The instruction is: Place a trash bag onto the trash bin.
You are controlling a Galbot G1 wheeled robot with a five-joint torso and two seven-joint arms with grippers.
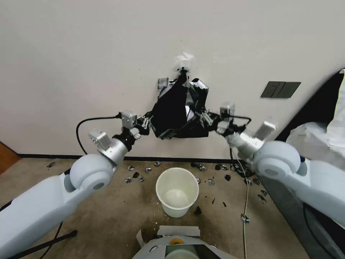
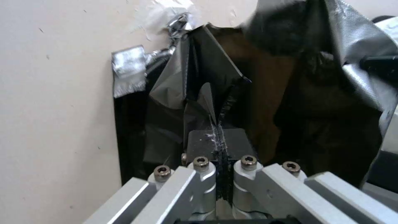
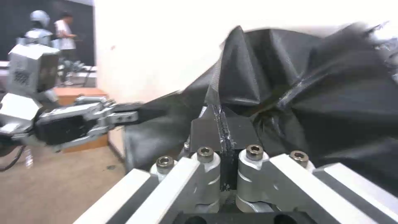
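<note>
Both hands pinch the black trash bag (image 1: 178,109) up by the wall: left hand (image 1: 148,121), right hand (image 1: 204,118); the trash bin (image 1: 177,191) sits below on the floor

One trash bag (image 1: 178,108), one trash bin (image 1: 177,191), two pincers.

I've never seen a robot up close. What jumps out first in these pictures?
Most striking is the shiny black trash bag stretched against the wall, with the left gripper pinching one edge and the right gripper pinching the other. Below it on the floor stands the cream trash bin, open and unlined. Torn black scraps litter the floor along the wall.
</note>
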